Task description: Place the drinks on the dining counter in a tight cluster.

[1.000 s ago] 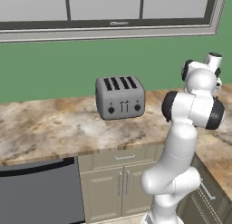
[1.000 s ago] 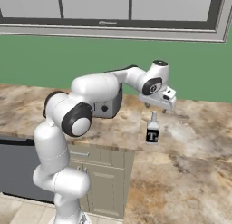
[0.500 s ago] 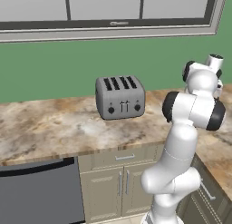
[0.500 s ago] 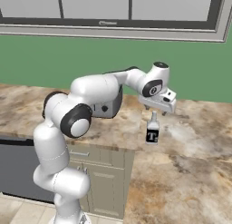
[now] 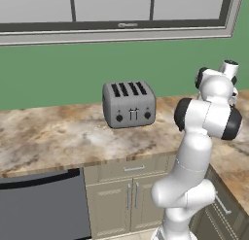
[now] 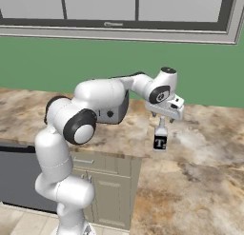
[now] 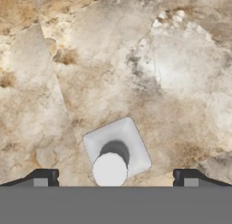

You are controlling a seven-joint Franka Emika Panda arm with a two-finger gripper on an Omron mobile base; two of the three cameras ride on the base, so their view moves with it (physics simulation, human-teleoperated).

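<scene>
At the left of the left base view a dark, glass-fronted appliance (image 5: pixel 44 205) sits under the tan-and-brown marbled stone bench (image 5: pixel 58 137). Further right a grey four-slot metal toaster (image 5: pixel 129 104) stands on the slab against the green wall, with the white arm rising beside it.

In the right base view the arm reaches over the slab, and its claw (image 6: pixel 163 118) hangs directly above the white squat bottle with the white-on-black "T" label (image 6: pixel 160 138), which stands upright on the stone where the slab turns a corner. The claw is open, its jaws spread wide either side of the bottle's neck. They seem not to press on it, though the angle makes contact hard to rule out.

The hand view looks straight down on that bottle (image 7: pixel 116 153): pale square shoulders, round white cap, the two dark fingertips (image 7: pixel 44 177) well apart to either side.

As for progress, this one drink is on the bench and is not yet grasped, the open claw coming down to it. No second drink stands near it, so I judge the cluster not yet begun, with the drinks left to bring together.
</scene>
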